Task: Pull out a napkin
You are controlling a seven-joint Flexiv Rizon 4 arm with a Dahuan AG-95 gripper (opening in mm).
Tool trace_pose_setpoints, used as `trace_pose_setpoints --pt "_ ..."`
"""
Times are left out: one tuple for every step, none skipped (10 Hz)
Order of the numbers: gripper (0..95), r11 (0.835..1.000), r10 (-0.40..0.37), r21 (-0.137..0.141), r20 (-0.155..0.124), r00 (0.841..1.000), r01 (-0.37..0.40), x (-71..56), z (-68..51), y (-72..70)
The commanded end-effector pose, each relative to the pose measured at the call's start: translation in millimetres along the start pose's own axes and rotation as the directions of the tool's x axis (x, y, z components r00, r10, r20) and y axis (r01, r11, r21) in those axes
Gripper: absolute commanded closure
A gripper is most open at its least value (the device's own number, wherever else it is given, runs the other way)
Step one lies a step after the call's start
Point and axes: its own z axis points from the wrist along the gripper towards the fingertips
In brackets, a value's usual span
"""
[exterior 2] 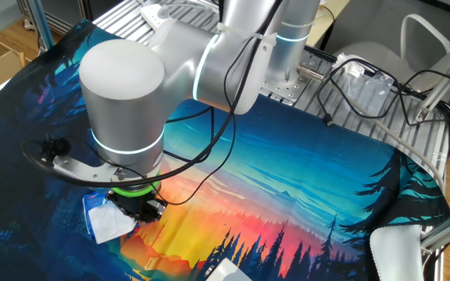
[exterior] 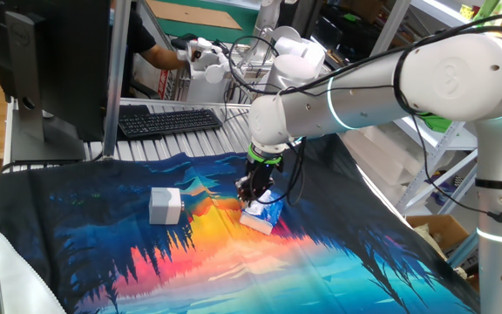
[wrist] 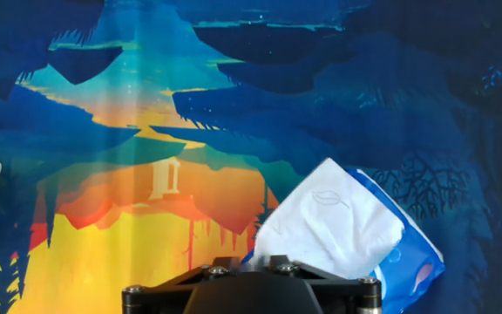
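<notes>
Napkin (wrist: 329,227): light, soft, tears easily; pinch its raised fold above the pack (wrist: 412,266). Claw (exterior: 253,189) just above it; mostly closed.

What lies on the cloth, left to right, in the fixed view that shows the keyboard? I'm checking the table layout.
Grey-white cube → gripper → blue tissue pack with the white napkin at its near-left end, just under the gripper.
</notes>
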Motion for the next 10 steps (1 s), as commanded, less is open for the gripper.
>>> trace_pose_setpoints --pt "95.0 1.0 0.001 0.0 0.001 1.0 -0.001 0.5 -0.5 0.1" --pt "95.0 1.0 0.001 0.0 0.001 1.0 -0.001 0.5 -0.7 0.1" --pt "95.0 1.0 0.001 0.0 0.001 1.0 -0.001 0.3 -1.5 0.1" --pt "95.0 1.0 0.003 -0.001 -0.001 1.0 -0.003 -0.5 -5.4 0.4" --pt "95.0 1.0 0.008 0.0 -0.004 1.0 -0.008 -2.0 -14.1 0.8" --pt "95.0 1.0 0.006 0.003 -0.009 1.0 -0.006 -4.0 -27.8 0.9" --pt "95.0 1.0 0.006 0.003 -0.009 1.0 -0.006 -5.4 -41.9 0.7" --pt "95.0 1.0 0.001 0.012 -0.012 1.0 -0.001 -6.0 -53.3 -0.1" --pt "95.0 1.0 -0.003 0.019 -0.018 1.0 0.003 -6.6 -64.5 -1.6" --pt "95.0 1.0 -0.006 0.023 -0.033 0.999 0.006 -8.0 -81.1 -5.1"
